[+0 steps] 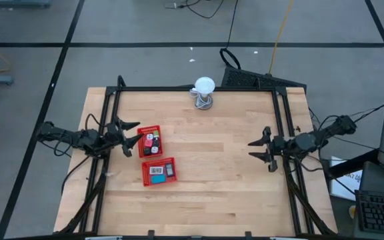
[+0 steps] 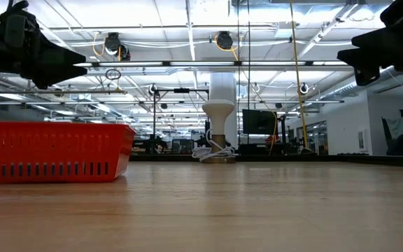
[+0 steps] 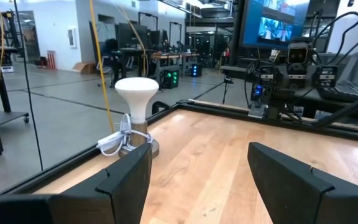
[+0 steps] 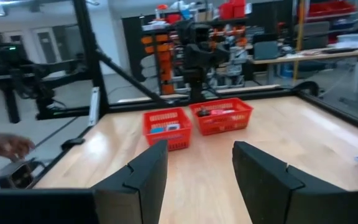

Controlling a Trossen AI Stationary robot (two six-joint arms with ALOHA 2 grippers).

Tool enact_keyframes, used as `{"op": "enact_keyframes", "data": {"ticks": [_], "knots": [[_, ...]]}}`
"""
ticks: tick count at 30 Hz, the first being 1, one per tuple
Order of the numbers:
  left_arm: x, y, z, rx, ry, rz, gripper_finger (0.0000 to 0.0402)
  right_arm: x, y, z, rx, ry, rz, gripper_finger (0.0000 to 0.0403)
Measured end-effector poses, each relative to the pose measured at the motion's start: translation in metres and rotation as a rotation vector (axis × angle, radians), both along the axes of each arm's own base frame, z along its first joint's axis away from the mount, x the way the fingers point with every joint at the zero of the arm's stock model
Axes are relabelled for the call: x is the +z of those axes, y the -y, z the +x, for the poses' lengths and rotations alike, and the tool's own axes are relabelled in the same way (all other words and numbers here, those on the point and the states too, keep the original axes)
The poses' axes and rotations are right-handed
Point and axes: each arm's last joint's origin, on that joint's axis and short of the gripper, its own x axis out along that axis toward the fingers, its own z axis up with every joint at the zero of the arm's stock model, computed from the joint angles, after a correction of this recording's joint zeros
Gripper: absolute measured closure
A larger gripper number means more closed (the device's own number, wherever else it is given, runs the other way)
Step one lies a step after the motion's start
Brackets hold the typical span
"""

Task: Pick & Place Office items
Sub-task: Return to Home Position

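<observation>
Two red mesh trays sit at the table's left middle. The far tray (image 1: pixel 151 141) (image 4: pixel 221 115) holds several small colourful office items (image 1: pixel 153 141). A teal-blue packet (image 1: pixel 157 171) lies in the near tray (image 1: pixel 158 171) (image 4: pixel 166 127). My left gripper (image 1: pixel 133 137) (image 3: pixel 197 180) hovers just left of the far tray, above the table, open, pointing level toward the table's right. At the table's right side my right gripper (image 1: pixel 252 149) (image 4: pixel 201 174) is open and points level toward the trays. Neither gripper has anything between its fingers.
A white bulb-shaped lamp on a solid base (image 1: pixel 205 93) (image 3: pixel 137 99) stands at the middle of the far edge. A black frame (image 1: pixel 199 89) borders the tabletop. Bare wood lies between the trays and my right gripper. A person's hand (image 4: pixel 5 146) shows beyond the table's edge.
</observation>
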Motion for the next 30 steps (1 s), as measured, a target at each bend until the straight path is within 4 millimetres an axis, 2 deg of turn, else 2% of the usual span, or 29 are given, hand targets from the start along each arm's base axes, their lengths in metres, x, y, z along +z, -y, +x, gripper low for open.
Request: {"op": "enact_keyframes", "data": {"ticks": [21,30], "knots": [[0.000,0.000,0.000,-0.003,0.000,-0.001,0.0133,-0.009,0.018,0.006,0.088,-0.090,-0.075,0.0230],[0.000,0.000,0.000,-0.003,0.000,-0.001,0.0133,-0.010,0.018,0.008,0.091,-0.033,-0.070,0.0233]]}}
